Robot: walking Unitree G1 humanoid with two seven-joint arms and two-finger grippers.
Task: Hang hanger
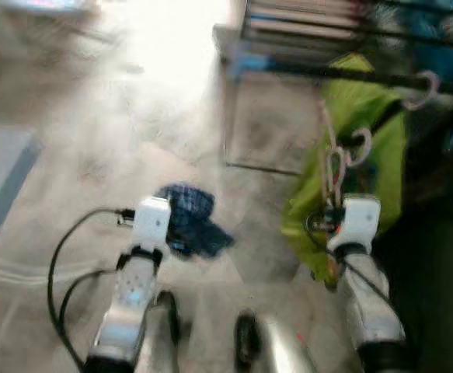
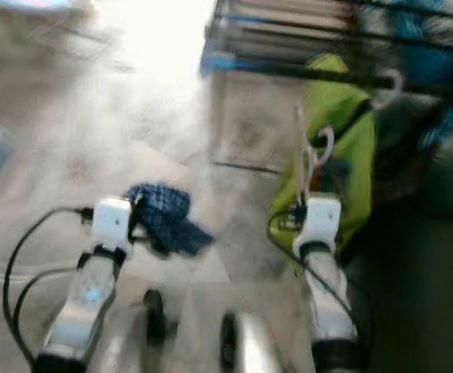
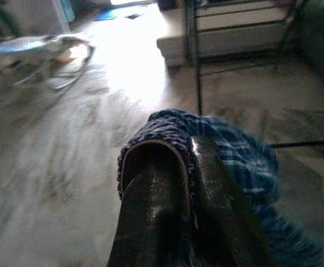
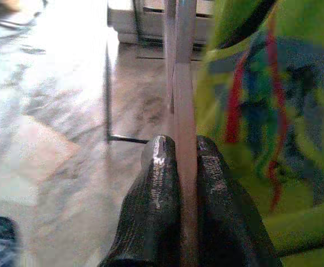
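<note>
The right gripper (image 4: pixel 185 150) is pinching a pink hanger (image 1: pixel 336 167), which is standing up at about 1 o'clock, its hook just under the dark rail (image 1: pixel 350 75). The left gripper (image 3: pixel 187 158) is squeezing a blue cloth (image 1: pixel 189 217) at 11 o'clock. To hang it well, I would be lifting the hook over the rail — slowly, keeping it upright — then lowering. No writing is readable.

Head stereo pair: looks forward and down, blurred, over both silver arms to the floor (image 1: pixel 94 179) and black rack (image 1: pixel 327 74). Both eyes share one scene, slightly offset.
Left wrist: looks close along its fingers (image 3: pixel 156 200), over blue plaid cloth (image 3: pixel 234 150) toward the rack.
Right wrist: close along its fingers (image 4: pixel 162 206), facing the green garment (image 4: pixel 245 111).
</note>
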